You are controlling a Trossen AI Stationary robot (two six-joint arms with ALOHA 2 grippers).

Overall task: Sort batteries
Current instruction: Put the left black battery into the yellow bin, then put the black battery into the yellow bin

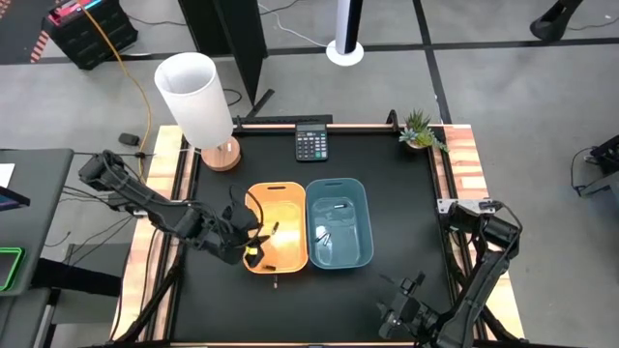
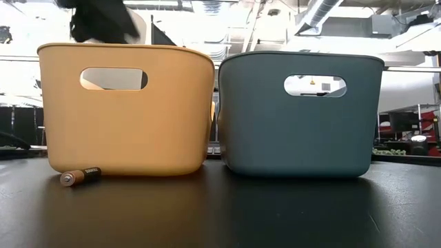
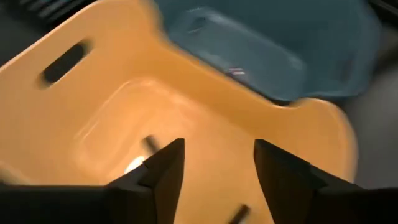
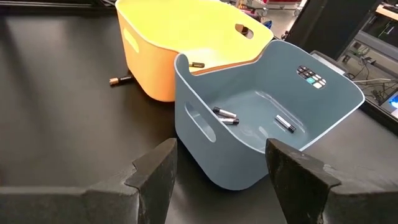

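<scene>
Jaws of the left gripper stand wide and empty above the orange bin. Dark batteries lie inside that bin, one on the table just outside it, silvery ones in the adjoining blue bin. Right gripper, open, waits nearby.

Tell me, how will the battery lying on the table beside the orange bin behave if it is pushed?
The loose battery is a small smooth cylinder lying on its side, so it would probably roll across the black table. It looks rigid, and likely slippery to pinch.
</scene>
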